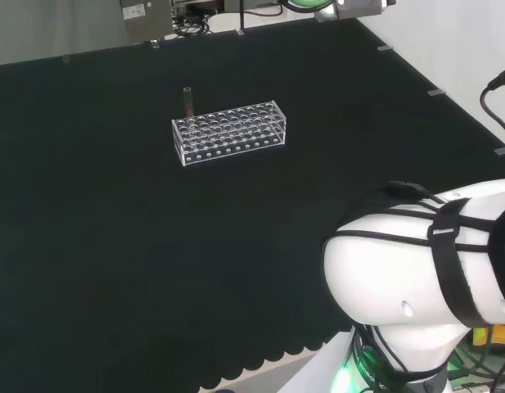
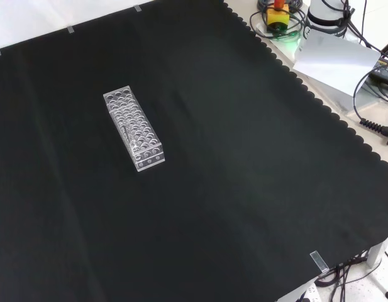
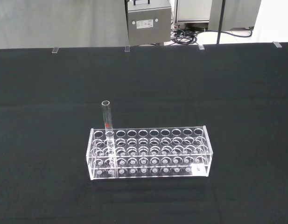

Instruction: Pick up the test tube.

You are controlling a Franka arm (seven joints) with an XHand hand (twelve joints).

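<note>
A clear test tube [image 1: 187, 100] with a small red mark stands upright in a hole at the far left corner of a clear plastic rack [image 1: 229, 131] in the head view. The wrist view has the tube [image 3: 107, 126] rising above the rack [image 3: 148, 153] near one end. From the front, the rack [image 2: 133, 128] lies on the cloth left of centre, and the tube [image 2: 129, 136] is faint within it. The arm's white links fill the head view's lower right.
Black cloth covers the bench around the rack. Cables and equipment lie off the cloth at the front view's top right [image 2: 335, 38]. A grey box [image 3: 149, 22] stands beyond the bench's far edge in the wrist view.
</note>
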